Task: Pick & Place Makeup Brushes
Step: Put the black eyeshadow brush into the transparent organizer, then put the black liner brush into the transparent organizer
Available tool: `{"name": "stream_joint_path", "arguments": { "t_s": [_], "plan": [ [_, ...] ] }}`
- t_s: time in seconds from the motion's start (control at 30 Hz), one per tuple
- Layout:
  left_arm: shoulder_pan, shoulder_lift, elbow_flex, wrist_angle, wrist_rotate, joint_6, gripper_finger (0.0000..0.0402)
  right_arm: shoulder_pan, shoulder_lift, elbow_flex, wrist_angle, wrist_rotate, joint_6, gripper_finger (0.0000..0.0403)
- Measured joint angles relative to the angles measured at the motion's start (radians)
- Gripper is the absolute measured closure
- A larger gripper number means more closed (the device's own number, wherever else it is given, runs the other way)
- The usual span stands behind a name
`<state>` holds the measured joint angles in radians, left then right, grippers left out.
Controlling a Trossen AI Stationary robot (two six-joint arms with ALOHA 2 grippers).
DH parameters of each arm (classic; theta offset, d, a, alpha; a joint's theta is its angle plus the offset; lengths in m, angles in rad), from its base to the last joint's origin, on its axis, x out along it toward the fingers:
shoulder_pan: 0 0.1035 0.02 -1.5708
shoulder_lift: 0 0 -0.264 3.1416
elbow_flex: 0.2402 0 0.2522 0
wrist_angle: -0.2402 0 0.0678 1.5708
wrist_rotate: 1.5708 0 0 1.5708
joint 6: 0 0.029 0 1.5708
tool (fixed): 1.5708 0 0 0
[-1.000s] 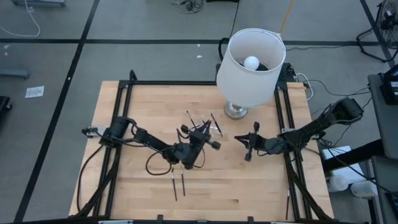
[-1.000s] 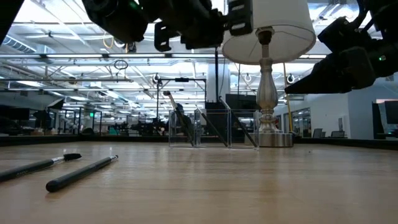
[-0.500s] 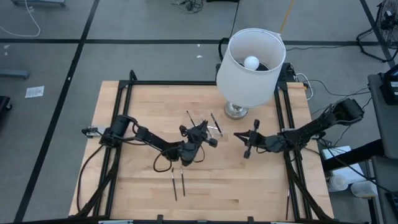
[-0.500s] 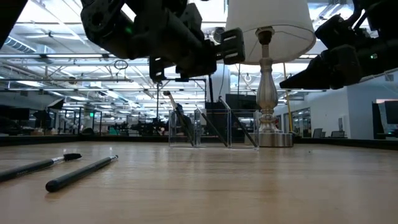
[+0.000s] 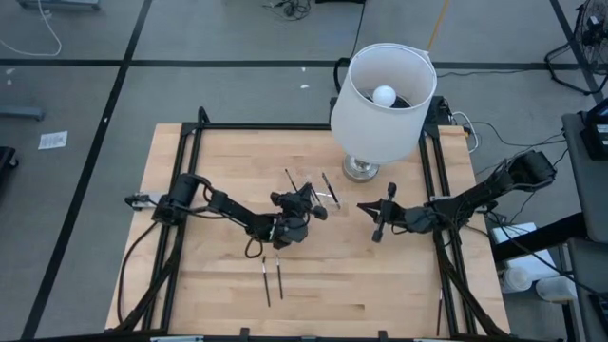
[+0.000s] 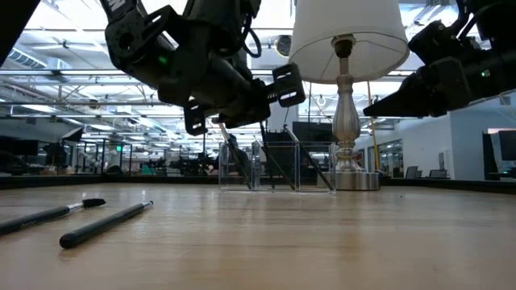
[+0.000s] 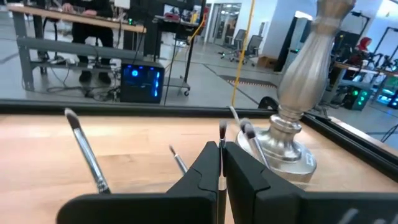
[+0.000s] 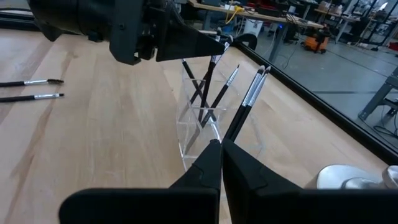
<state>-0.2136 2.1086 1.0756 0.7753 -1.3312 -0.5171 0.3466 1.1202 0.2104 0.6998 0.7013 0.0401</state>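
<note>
Black and pencil-thin, one makeup brush (image 7: 222, 130) is pinched between the closed fingers of the left gripper (image 7: 221, 158), its pale bristles standing up just past the fingertips. Over the last second that gripper has come down from high above the middle of the tabletop (image 5: 380, 294) and eased toward the clear holder (image 8: 193, 140), so its tip now hangs right over the holder's open top. I judge this brush is about to be set in (the right wrist view suggests its handle already reaches down among the others, though I cannot tell whether it has touched bottom).

The clear holder stands toward the far edge of the tabletop, just beside the base of the lamp (image 5: 383, 90). It has several compartments, and at least four brushes lean in it at different angles, two of them side by side.

Two more brushes (image 5: 273, 280) lie flat near the tabletop's near edge, close together and well apart from the holder, not yet collected.

The right gripper (image 8: 221, 152) waits with its fingers pressed together, holding nothing, near the holder on the side of the tabletop's right edge.
</note>
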Motion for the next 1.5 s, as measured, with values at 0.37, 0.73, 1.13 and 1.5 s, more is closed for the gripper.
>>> {"name": "stream_joint_path", "arguments": {
  "t_s": [0.37, 0.73, 1.13, 1.5],
  "plan": [
    [0.018, -0.001, 0.002, -0.019, 0.089, -0.013, 0.0382, 0.0, 0.0, 0.0, -0.003, 0.0, 0.0, 0.0403],
    [-0.019, -0.032, 0.0, 0.069, 0.054, 0.236, 0.0298, 0.0, 0.0, 0.0, -0.003, 0.0, 0.001, 0.0403],
    [-0.188, -0.349, 0.0, 0.158, -0.141, 1.159, 0.0289, 0.0, 0.0, 0.001, -0.026, -0.001, -0.012, 0.0403],
    [-0.298, -0.676, -0.254, -0.048, 0.037, 1.081, 0.0356, 0.0, 0.0, 0.001, 0.029, 0.0, -0.136, 0.0403]
  ]
}}
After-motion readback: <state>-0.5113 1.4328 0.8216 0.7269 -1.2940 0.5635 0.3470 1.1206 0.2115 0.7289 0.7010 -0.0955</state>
